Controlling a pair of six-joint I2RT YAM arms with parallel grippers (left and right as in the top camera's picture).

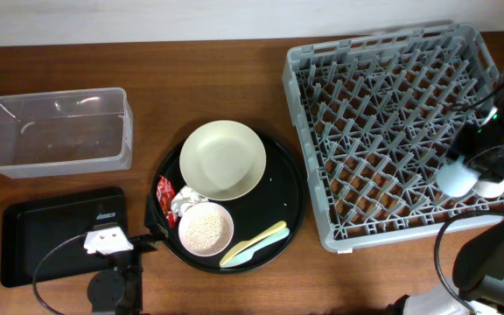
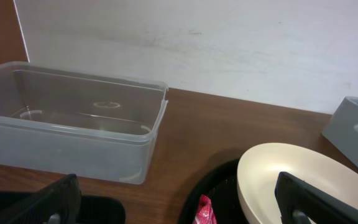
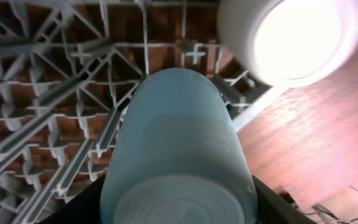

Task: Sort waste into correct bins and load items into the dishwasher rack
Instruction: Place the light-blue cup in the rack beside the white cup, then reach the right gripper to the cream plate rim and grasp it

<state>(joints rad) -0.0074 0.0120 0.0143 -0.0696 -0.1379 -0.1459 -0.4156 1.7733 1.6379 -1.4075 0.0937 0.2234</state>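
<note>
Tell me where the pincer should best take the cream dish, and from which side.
Probably its far rim, from above, one finger inside, one outside: the dish lies flat, looks too wide to span, and the bowl crowds its near rim.

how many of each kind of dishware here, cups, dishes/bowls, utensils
cups: 2 (light blue cup, white cup)
dishes and bowls: 2 (cream dish, pink bowl)
utensils: 2 (yellow utensil, pale blue utensil)
total: 6
</note>
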